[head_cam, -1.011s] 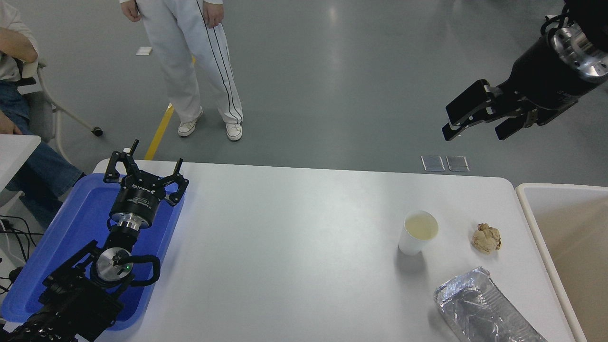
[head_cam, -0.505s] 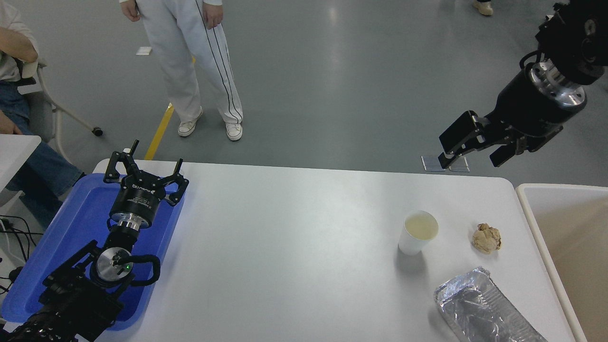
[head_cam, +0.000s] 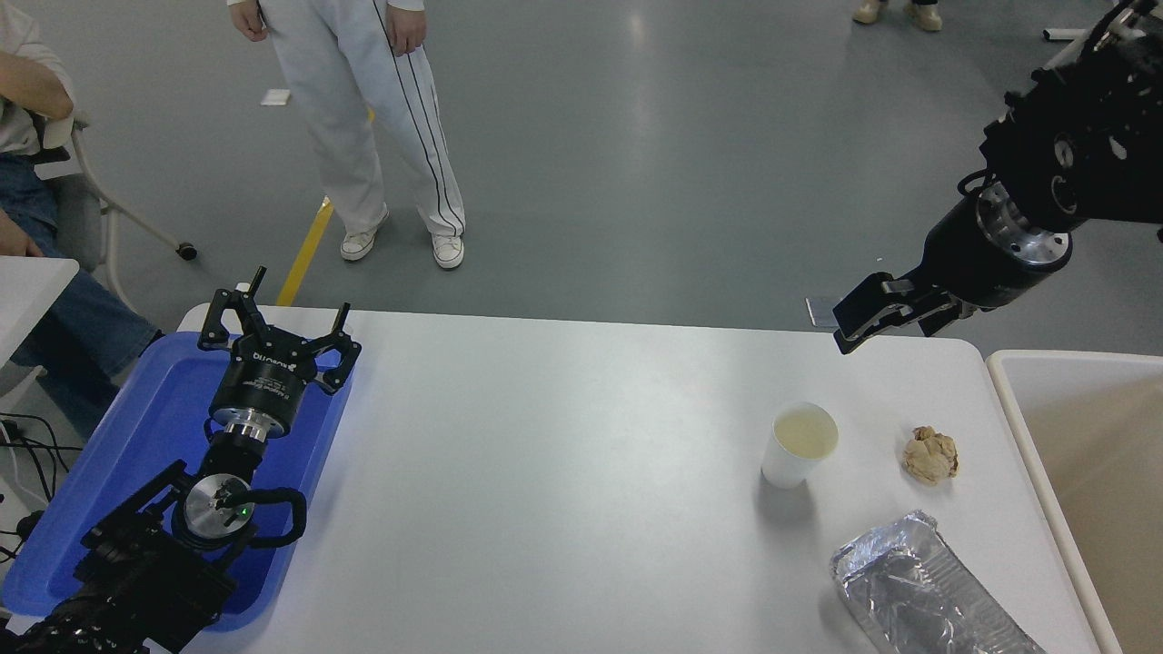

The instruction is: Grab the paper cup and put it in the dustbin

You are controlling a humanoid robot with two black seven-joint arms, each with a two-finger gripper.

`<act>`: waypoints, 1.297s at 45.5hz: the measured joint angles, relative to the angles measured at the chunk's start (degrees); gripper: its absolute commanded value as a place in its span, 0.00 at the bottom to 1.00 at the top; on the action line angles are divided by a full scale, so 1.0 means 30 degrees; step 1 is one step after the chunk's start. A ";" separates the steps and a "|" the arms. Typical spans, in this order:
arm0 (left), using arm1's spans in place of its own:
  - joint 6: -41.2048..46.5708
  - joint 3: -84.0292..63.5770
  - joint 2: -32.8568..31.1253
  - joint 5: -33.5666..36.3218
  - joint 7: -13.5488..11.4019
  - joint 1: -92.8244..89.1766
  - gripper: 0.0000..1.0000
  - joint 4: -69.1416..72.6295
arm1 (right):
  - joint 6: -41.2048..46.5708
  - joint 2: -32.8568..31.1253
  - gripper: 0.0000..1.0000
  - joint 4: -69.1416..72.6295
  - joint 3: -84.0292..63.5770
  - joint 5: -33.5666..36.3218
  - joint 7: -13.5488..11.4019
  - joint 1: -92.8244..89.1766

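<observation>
Resting at lower left w/ fingers spread: left gripper (head_cam: 277, 334) over glossy blue tray (head_cam: 145, 427). Tapered white paper cup (head_cam: 799, 445) upright, center-right. Right gripper (head_cam: 886, 313) above it, released. Off-white rounded dustbin (head_cam: 1027, 427) at right edge.

The dustbin (head_cam: 1004, 381) is cut off by the picture's right edge beside the tabletop's right edge, so only its left rim and part of the beige inside are seen. The foil tray (head_cam: 918, 590) at the near right corner is clipped by the bottom edge. The blue tray (head_cam: 173, 400) at the left edge is partly covered by the parked left arm. The right gripper (head_cam: 886, 318) is viewed from the side; its fingers stand apart.
</observation>
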 measured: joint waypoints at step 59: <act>-0.0010 0.0000 0.0000 0.0015 0.0011 -0.0017 1.00 0.0000 | -0.2244 0.0415 0.86 -0.8595 0.4101 0.1612 -0.3992 -1.2244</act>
